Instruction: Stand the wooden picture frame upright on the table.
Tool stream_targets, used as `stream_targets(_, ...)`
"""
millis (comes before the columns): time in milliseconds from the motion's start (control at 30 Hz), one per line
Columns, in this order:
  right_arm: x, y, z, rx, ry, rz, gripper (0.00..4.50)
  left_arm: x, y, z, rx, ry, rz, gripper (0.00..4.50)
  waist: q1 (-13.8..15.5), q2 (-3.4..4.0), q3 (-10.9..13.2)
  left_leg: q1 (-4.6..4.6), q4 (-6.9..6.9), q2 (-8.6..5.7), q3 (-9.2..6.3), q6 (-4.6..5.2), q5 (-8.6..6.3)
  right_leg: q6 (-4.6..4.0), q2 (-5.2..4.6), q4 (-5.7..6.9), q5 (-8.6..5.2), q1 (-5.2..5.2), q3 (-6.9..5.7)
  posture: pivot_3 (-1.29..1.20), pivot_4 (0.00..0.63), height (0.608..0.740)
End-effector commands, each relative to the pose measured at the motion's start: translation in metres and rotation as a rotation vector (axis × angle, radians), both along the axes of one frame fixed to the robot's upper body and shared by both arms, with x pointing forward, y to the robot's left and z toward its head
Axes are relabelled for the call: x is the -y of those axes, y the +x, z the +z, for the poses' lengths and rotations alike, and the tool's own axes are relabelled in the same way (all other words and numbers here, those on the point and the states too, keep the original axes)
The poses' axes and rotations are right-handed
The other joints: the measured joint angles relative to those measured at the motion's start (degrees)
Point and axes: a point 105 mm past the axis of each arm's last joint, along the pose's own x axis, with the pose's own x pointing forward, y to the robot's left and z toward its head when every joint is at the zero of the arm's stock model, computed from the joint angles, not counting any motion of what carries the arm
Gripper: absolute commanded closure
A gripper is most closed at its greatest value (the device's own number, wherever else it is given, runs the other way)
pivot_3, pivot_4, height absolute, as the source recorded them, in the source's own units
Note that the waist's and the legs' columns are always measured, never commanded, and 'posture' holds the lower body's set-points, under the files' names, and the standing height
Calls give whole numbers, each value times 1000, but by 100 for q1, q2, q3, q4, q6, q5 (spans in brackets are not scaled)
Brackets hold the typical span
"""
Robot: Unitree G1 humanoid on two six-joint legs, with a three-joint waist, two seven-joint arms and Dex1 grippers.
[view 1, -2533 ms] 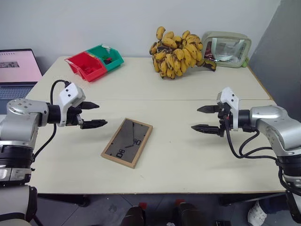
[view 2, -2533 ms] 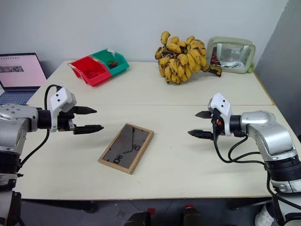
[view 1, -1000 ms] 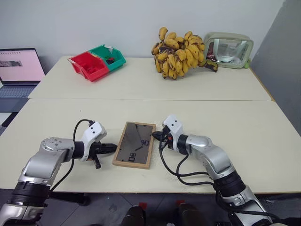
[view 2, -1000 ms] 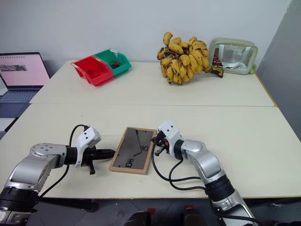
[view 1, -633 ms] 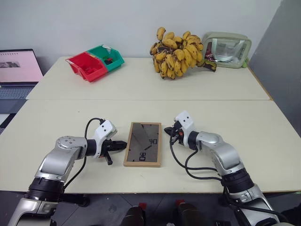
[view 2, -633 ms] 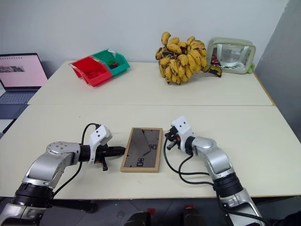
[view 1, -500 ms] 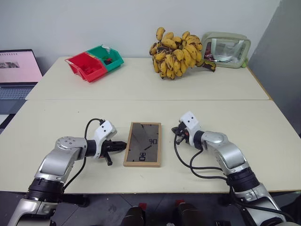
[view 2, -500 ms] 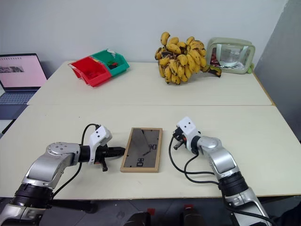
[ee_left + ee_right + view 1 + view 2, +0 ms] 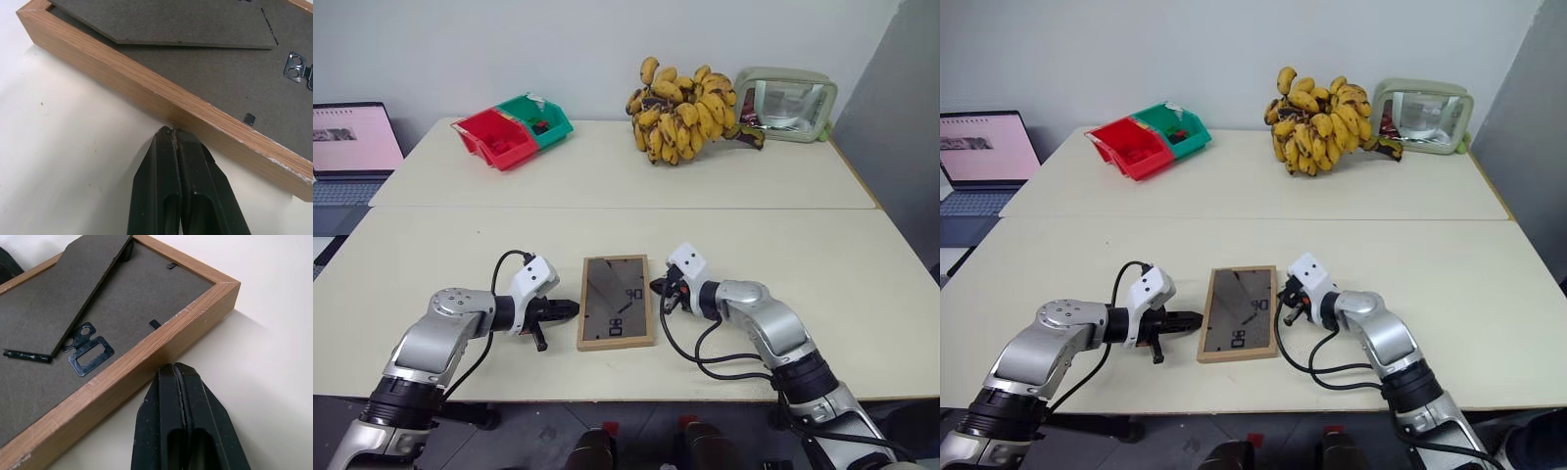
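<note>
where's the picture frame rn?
In the left eye view the wooden picture frame lies flat, back panel up, on the near half of the table, between the shut left end effector and right end effector.

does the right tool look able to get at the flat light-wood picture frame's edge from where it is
Probably yes: the right tool, shut, sits at the light-wood picture frame's side rail, with nothing between them on the cream table.

The wooden picture frame (image 9: 617,302) lay flat, back panel up, on the near half of the table (image 9: 862,264), between the two grippers. The left gripper (image 9: 570,310) sat just left of it, tips at or perhaps touching its left edge; the right gripper (image 9: 657,289) met its right edge. Behind the seam, two joined bins (image 9: 512,128) stood far left, a banana bunch (image 9: 682,110) centre-right, a pouch (image 9: 785,103) beyond it at the right. A laptop (image 9: 350,152) sat off the table's left.
</note>
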Motion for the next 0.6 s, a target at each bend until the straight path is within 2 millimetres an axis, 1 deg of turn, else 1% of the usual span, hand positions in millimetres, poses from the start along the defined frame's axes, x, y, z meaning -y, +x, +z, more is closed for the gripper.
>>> stream_targets(33,-3,8,15,61,9,3,4500,15,16,5,56,-4,-14,4477,34,0,0,0,0,-2,-2,0,0,0,0,0,0,1,-2,0,150,740)
stream_targets(133,5,14,12,68,-16,-15,4500,21,23,7,67,-7,-15,4477,73,0,0,1,2,-7,-2,0,0,1,-3,-1,1,6,-3,0,150,740)
stream_targets(200,9,17,12,80,-25,-34,4500,21,24,7,67,-5,-17,4477,70,0,0,1,3,-7,-1,0,0,1,-3,-1,1,7,-2,0,150,740)
stream_targets(300,20,25,14,98,-39,-74,4500,19,24,3,64,19,-8,4477,60,0,0,1,1,-5,-1,0,0,1,-3,-1,1,4,-2,0,150,740)
stream_targets(367,27,28,15,109,-49,-95,4500,11,21,-1,48,53,5,4477,62,0,0,1,1,-4,-2,0,0,1,-3,0,1,4,-3,0,150,740)
stream_targets(433,32,27,16,115,-54,-97,4500,1,16,-1,39,87,7,4477,44,0,0,1,1,-4,-2,0,0,1,-3,0,1,5,-2,0,150,740)
stream_targets(567,41,19,15,115,-73,-78,4500,-25,7,4,26,138,28,4477,-49,0,0,6,-4,-2,2,0,0,0,0,0,0,3,1,0,150,740)
stream_targets(600,41,18,14,113,-75,-74,4500,-28,5,6,26,143,33,4477,-69,0,-1,8,-6,-2,5,0,0,-1,2,0,0,3,3,0,150,740)
